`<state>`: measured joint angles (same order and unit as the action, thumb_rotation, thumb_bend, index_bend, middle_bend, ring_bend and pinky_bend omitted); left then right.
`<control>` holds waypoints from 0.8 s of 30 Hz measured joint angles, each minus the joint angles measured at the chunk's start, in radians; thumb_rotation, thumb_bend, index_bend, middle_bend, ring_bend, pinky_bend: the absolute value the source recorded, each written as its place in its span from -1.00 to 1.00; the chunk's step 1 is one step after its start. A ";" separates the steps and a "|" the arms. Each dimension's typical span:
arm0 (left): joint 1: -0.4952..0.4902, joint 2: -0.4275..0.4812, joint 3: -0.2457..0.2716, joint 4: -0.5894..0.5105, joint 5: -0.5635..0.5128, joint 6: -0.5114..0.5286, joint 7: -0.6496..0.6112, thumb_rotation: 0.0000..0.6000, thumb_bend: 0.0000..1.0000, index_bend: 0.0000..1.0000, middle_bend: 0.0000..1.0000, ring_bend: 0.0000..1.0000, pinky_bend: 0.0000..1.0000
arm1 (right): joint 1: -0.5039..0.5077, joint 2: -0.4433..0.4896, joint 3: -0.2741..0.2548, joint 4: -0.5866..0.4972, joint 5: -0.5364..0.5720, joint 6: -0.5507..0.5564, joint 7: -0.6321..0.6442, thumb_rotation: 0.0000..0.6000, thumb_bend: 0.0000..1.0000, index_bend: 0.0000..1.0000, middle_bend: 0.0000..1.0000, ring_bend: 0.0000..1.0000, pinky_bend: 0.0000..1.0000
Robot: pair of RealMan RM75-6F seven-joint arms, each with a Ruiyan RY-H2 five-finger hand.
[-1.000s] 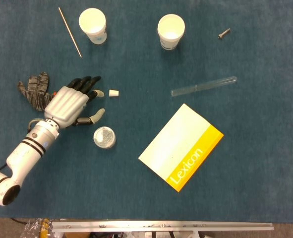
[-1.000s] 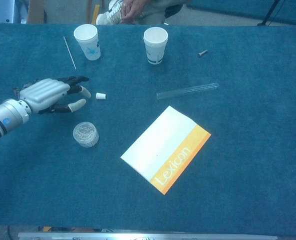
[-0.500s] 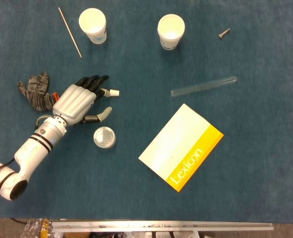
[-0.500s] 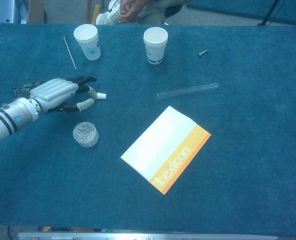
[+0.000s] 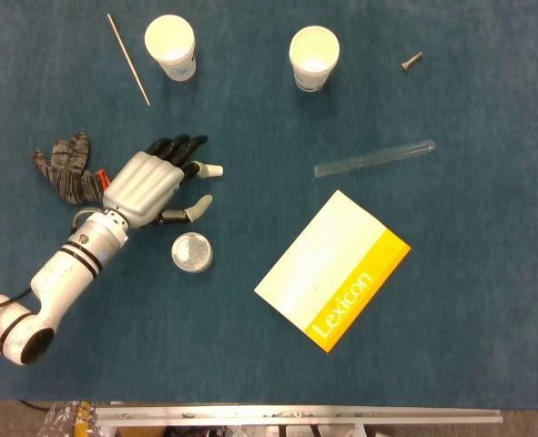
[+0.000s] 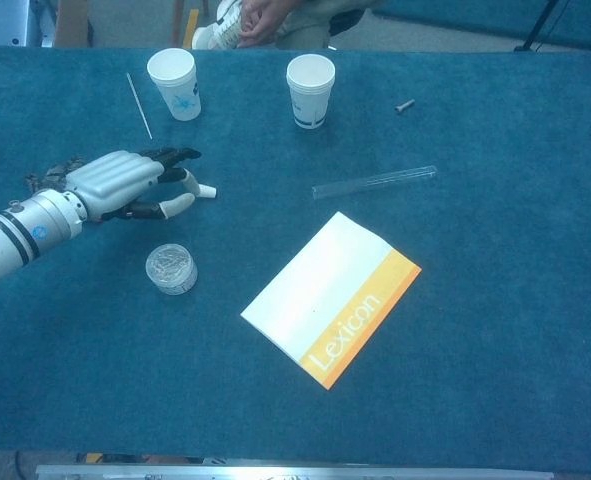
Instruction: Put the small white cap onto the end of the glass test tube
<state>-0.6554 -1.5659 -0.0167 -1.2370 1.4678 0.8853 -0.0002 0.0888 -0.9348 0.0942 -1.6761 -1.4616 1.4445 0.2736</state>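
Note:
The small white cap (image 5: 212, 170) (image 6: 207, 190) lies on the blue table cloth, left of centre. My left hand (image 5: 155, 182) (image 6: 125, 182) lies palm down just left of it, fingers spread. One pale fingertip (image 5: 196, 167) reaches the cap's left end, and the thumb (image 5: 196, 205) sticks out below the cap. Nothing is gripped. The glass test tube (image 5: 373, 158) (image 6: 375, 181) lies on its side well to the right, slightly slanted, far from the hand. My right hand shows in neither view.
Two white cups (image 5: 169, 45) (image 5: 314, 57) stand at the back, with a thin rod (image 5: 127, 58) and a screw (image 5: 411, 61). A grey glove (image 5: 64, 168) lies behind the hand. A round clear container (image 5: 192, 252) sits below it. A Lexicon booklet (image 5: 332, 269) lies mid-table.
My left hand has slid to the right across the cloth until its fingertips met the cap. The cap has barely shifted; the tube has not moved.

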 measured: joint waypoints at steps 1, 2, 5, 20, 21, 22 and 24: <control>-0.001 0.000 0.000 -0.002 -0.001 0.000 0.003 -1.00 -0.32 -0.52 -1.00 -1.00 -1.00 | -0.001 0.000 0.000 0.001 0.000 0.000 0.002 1.00 -0.46 -0.18 -0.33 -0.51 -0.21; -0.003 0.000 0.000 -0.006 -0.002 -0.001 0.007 -1.00 -0.32 -0.52 -1.00 -1.00 -1.00 | -0.001 0.000 0.000 0.002 0.000 0.000 0.003 1.00 -0.46 -0.18 -0.33 -0.51 -0.21; -0.006 0.001 -0.001 -0.013 -0.004 -0.001 0.012 -1.00 -0.32 -0.52 -1.00 -1.00 -1.00 | -0.003 0.001 -0.001 0.005 -0.001 0.001 0.007 1.00 -0.46 -0.18 -0.33 -0.51 -0.20; -0.023 0.013 -0.009 -0.040 -0.017 -0.003 0.040 -1.00 -0.32 -0.52 -1.00 -1.00 -1.00 | -0.009 0.001 -0.002 0.013 -0.003 0.006 0.021 1.00 -0.46 -0.18 -0.33 -0.51 -0.20; -0.023 0.014 -0.008 -0.043 -0.017 -0.002 0.043 -1.00 -0.32 -0.52 -1.00 -1.00 -1.00 | -0.009 0.002 -0.002 0.013 -0.003 0.006 0.022 1.00 -0.46 -0.18 -0.33 -0.51 -0.21; -0.022 0.015 -0.008 -0.045 -0.018 -0.002 0.045 -1.00 -0.32 -0.52 -1.00 -1.00 -1.00 | -0.009 0.002 -0.002 0.013 -0.004 0.007 0.023 1.00 -0.46 -0.18 -0.33 -0.51 -0.21; -0.022 0.019 -0.008 -0.050 -0.021 0.001 0.050 -1.00 -0.32 -0.52 -1.00 -1.00 -1.00 | -0.010 0.003 -0.001 0.013 -0.006 0.009 0.023 1.00 -0.46 -0.18 -0.33 -0.51 -0.21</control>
<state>-0.6773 -1.5471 -0.0245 -1.2867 1.4470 0.8866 0.0497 0.0791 -0.9319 0.0929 -1.6631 -1.4674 1.4534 0.2970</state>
